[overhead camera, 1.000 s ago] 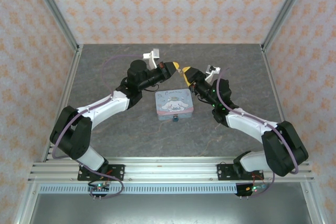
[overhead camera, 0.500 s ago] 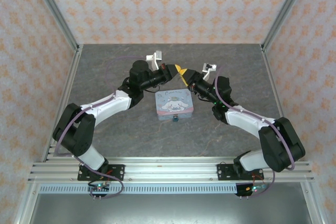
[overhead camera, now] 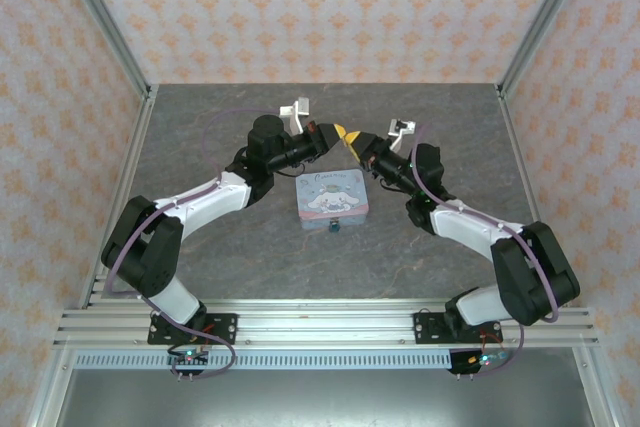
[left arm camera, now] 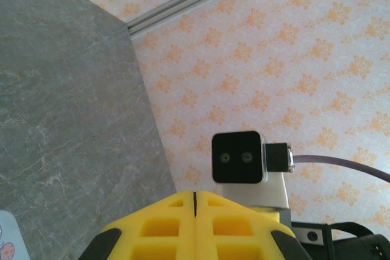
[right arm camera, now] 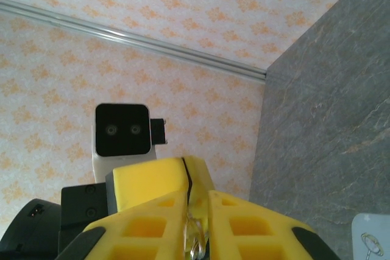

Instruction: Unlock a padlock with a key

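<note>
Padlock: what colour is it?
Teal-blue padlock, clearest in the top external view, at the box's near edge.

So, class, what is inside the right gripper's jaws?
A thin pale sliver of the key glints between the yellow jaws of the right gripper. The jaws cover the rest of it.

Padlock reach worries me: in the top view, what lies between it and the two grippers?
Top view: the cartoon-printed box. Padlock at its near edge; left gripper and right gripper tip to tip by its far edge.

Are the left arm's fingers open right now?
No, the left wrist view shows its two yellow fingers pressed flat together along a thin seam.
</note>
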Action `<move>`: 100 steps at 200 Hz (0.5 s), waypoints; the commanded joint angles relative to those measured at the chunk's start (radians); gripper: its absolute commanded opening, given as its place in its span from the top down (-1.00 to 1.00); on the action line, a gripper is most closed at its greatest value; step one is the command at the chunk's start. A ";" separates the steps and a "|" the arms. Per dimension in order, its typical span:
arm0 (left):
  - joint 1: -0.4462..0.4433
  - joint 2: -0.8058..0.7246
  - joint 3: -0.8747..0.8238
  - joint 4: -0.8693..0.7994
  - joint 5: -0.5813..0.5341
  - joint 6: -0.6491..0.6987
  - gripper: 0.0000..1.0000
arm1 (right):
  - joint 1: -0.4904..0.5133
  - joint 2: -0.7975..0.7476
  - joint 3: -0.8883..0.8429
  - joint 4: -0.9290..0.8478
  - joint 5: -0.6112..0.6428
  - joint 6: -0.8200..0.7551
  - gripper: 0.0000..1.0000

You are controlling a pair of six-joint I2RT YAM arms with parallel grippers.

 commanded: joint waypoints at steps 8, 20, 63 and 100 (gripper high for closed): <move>0.001 0.019 0.039 0.046 0.027 -0.005 1.00 | -0.011 0.006 -0.008 0.063 -0.022 -0.006 0.76; 0.000 0.020 0.041 0.043 0.026 -0.007 1.00 | -0.012 0.009 -0.008 0.065 -0.027 -0.006 0.77; 0.001 0.024 0.045 0.039 0.025 -0.009 1.00 | -0.012 0.026 0.000 0.081 -0.070 -0.001 0.69; 0.000 0.028 0.050 0.036 0.022 -0.013 1.00 | -0.012 0.032 -0.007 0.092 -0.090 0.005 0.68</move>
